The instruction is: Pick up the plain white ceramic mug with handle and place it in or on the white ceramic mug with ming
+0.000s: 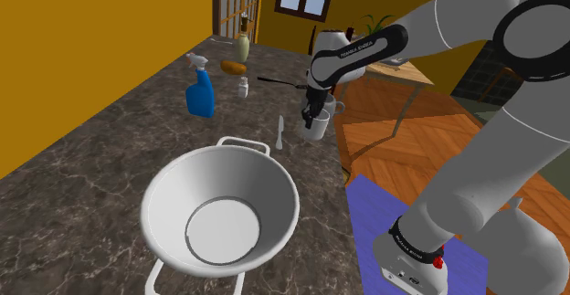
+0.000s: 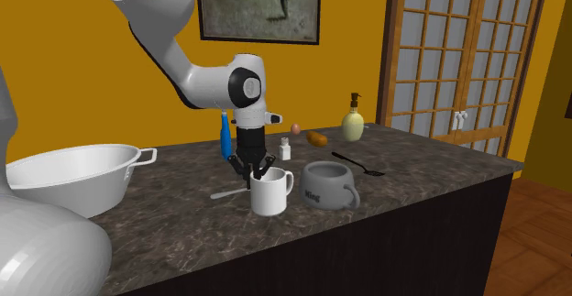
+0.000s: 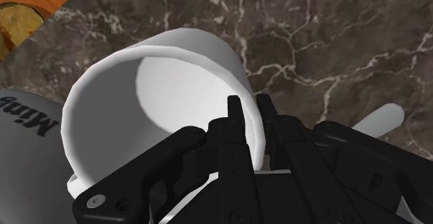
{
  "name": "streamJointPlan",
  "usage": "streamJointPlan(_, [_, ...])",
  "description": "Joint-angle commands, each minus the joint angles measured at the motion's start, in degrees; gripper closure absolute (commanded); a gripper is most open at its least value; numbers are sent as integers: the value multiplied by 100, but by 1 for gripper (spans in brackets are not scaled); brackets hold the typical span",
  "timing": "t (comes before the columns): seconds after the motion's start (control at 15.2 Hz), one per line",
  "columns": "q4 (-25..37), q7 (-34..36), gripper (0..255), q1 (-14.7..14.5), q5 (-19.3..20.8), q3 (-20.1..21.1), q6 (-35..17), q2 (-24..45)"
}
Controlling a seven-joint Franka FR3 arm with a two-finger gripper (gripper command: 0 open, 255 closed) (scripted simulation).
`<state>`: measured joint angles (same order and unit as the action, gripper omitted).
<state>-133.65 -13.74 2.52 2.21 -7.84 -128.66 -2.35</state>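
The table (image 2: 440,161) is dark veined stone, in a room with ochre walls, a framed picture (image 2: 261,5) and glazed wooden doors (image 2: 458,60). The shoulder view adds a plank floor (image 1: 402,129) with a purple mat (image 1: 370,211) on it. The white mug (image 2: 271,191) stands upright on the table. The grey mug lettered Ming (image 2: 325,186) sits just beside the white mug, also upright. The hand (image 2: 254,169) hangs over the white mug's rim. In the wrist view its fingers (image 3: 234,115) sit close together on the mug's wall, one inside the rim and one outside, gripping it. A white utensil (image 2: 229,193) lies flat near the white mug, on the side away from the grey one. Well apart from the white mug on that same side is a large white two-handled bowl (image 1: 219,215); the shoulder view looks into its bare inside, the second exterior view gives its outer wall. Farther back from the white mug stand a blue spray bottle (image 1: 201,92) and a small shaker (image 2: 285,149)
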Motion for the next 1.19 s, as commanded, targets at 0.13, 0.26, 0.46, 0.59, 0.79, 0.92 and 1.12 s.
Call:
streamJointPlan(0.13, [120, 14, 255, -3, 18, 6, 277, -158])
streamJointPlan(0.26, [194, 18, 255, -4, 26, 9, 434, -242])
streamJointPlan(0.46, [314, 24, 255, -5, 37, 15, 670, -358])
streamJointPlan(0.59, [400, 27, 255, -6, 43, 18, 827, -429])
streamJointPlan(0.79, [539, 30, 255, -7, 50, 24, 1062, -526])
streamJointPlan(0.92, [637, 31, 255, -8, 54, 28, 1218, -584])
streamJointPlan(1.12, [793, 32, 255, -10, 58, 34, 1451, -662])
